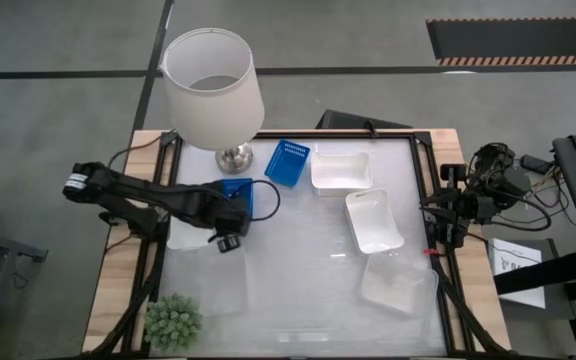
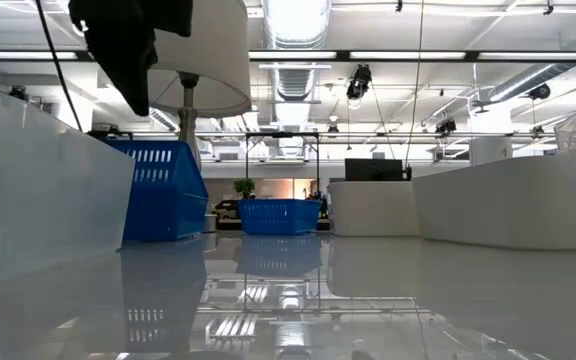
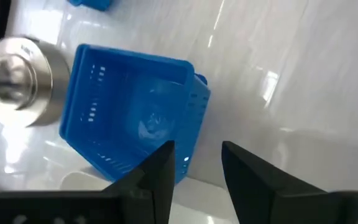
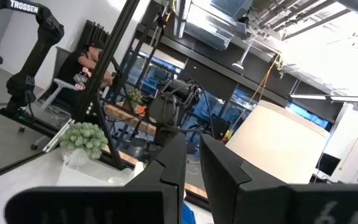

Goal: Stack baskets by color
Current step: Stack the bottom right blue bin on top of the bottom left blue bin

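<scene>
Glossy white surface (image 1: pixel 298 290) in a dark frame, seen from above. A table lamp with a large white drum shade (image 1: pixel 211 85) and round metal base (image 3: pixel 23 81) stands at the far left. The left arm reaches in from the left edge; the left gripper (image 3: pixel 194 171) hangs above a bright blue rectangular plastic basket with slotted sides (image 3: pixel 129 118), which lies just beside the lamp base. Its jaws stand apart and hold nothing; the basket's near wall shows in the gap below them. A second blue slotted basket (image 1: pixel 287 162) lies tilted farther back, near the lamp. Three plain white shallow baskets are spread out: one (image 1: pixel 341 171) just right of the second blue basket, one (image 1: pixel 374 220) nearer the middle right, one (image 1: pixel 186 235) partly under the left arm. A translucent clear basket (image 1: pixel 393 285) lies near the right front. A small green plant (image 1: pixel 173 320) sits at the front left corner. The right gripper (image 4: pixel 191 165) waits at the right edge, its jaws nearly together and empty.
</scene>
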Motion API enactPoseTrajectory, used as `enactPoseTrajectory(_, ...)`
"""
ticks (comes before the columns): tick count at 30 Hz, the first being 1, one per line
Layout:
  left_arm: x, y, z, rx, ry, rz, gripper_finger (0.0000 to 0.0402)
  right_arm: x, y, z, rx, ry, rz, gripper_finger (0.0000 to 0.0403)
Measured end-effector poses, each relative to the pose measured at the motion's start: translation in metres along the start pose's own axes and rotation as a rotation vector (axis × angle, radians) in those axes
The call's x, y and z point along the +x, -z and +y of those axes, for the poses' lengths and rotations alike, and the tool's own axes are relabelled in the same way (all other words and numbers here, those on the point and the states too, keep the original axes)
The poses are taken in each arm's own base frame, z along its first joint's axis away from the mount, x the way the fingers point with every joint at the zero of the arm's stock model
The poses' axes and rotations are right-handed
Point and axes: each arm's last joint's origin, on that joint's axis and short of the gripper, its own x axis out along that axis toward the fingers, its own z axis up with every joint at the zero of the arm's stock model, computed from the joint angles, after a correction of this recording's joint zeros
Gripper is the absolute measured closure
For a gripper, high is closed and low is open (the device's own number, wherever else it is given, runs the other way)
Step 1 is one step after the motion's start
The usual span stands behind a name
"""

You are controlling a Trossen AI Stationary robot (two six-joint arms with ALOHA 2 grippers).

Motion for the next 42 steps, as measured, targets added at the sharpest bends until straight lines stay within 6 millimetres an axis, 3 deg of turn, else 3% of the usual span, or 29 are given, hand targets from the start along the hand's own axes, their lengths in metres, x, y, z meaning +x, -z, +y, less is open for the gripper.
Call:
enactPoseTrajectory(4,0.007,0.005,0.000,0.055,-0.021,0.006,0.0285,0.000,0.000,0.000,0.004,0.000,0.000,0.0365)
enactPoseTrajectory(16,0.051,0.016,-0.004,0.092,-0.079,-0.054,0.0286,0.000,0.000,0.000,0.011,-0.001,0.000,0.0365)
enactPoseTrajectory(20,0.052,0.016,-0.004,0.093,-0.079,-0.051,0.0306,0.000,0.000,0.000,0.010,-0.001,0.000,0.0365)
enactPoseTrajectory(28,0.049,0.014,-0.005,0.114,-0.041,-0.049,0.0394,0.000,0.000,0.000,0.009,-0.001,0.000,0.0365)
enactPoseTrajectory(36,0.042,0.008,-0.006,0.157,-0.023,-0.073,0.0400,0.000,0.000,0.000,0.009,-0.001,0.000,0.0365)
enactPoseTrajectory(42,0.056,0.018,-0.002,0.168,-0.070,-0.027,0.0400,0.000,0.000,0.000,0.006,-0.003,0.003,0.0365)
